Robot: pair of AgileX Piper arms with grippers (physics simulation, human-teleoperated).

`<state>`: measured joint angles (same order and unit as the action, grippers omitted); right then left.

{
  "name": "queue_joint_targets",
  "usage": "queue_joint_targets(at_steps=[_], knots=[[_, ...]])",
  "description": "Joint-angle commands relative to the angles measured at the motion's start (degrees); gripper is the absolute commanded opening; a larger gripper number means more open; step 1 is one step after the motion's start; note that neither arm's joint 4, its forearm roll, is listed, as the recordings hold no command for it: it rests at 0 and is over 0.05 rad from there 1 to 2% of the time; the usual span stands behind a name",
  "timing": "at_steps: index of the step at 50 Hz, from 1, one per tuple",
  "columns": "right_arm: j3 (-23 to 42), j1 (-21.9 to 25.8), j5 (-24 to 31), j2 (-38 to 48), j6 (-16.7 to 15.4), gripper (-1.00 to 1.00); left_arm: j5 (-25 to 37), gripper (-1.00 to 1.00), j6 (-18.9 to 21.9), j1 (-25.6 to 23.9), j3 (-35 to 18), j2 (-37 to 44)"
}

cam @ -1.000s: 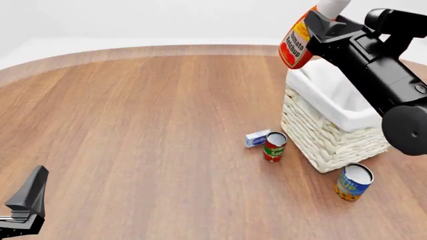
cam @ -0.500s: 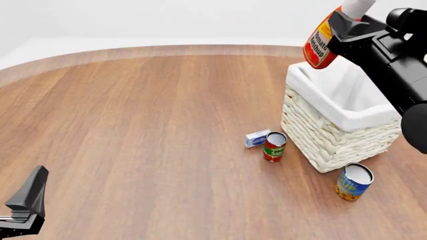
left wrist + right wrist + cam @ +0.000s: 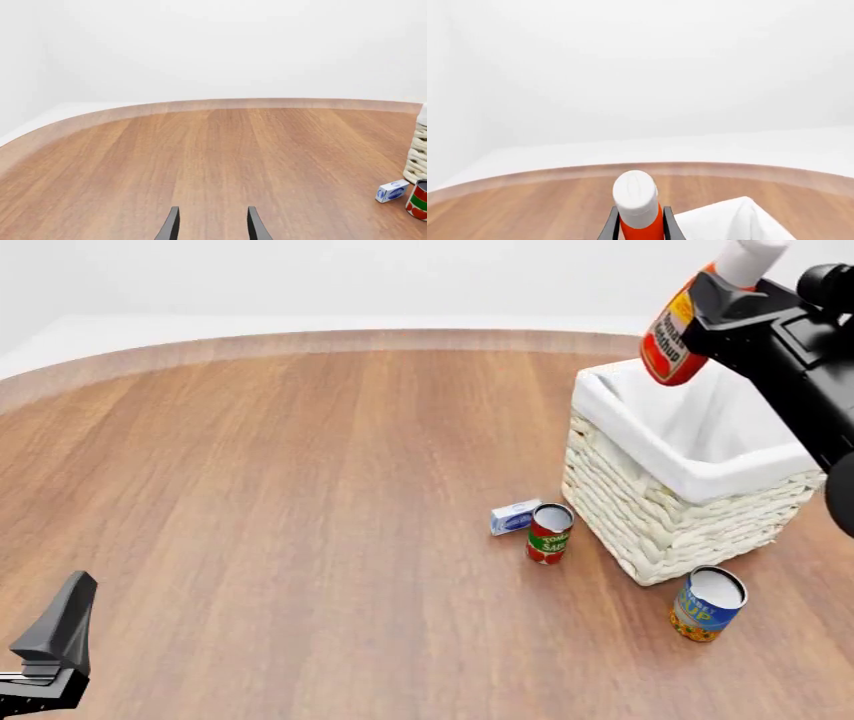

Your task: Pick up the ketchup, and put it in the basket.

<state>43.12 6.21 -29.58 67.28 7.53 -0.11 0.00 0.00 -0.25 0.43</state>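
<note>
Our right gripper [image 3: 722, 302] squeezed the ketchup [image 3: 677, 328] — tilted, above the basket's [image 3: 667, 510] twelve-o'clock rim; our left gripper [image 3: 212, 225] sat open.

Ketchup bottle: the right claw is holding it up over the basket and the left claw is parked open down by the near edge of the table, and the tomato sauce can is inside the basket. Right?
Not quite. The front view shows the tomato sauce can standing on the table beside the basket, not inside. The right claw does hold the ketchup bottle above it; the left claw is open.

A wood-grain counter [image 3: 294, 500] with a curved, paler far edge sits before plain white walls [image 3: 334, 275], evenly lit.
</note>
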Motion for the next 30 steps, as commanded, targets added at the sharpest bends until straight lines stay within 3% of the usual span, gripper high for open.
queue_joint_targets(at_steps=[1,30], knots=[[0.1,-2.03,0.31,0.11,0.17,-1.0,0.0,1.0,0.0,0.0,0.0,0.0],[0.79,-5.54,1.81,2.47,-2.15,-1.0,0.0,1.0,0.0,0.0,0.0,0.0]])
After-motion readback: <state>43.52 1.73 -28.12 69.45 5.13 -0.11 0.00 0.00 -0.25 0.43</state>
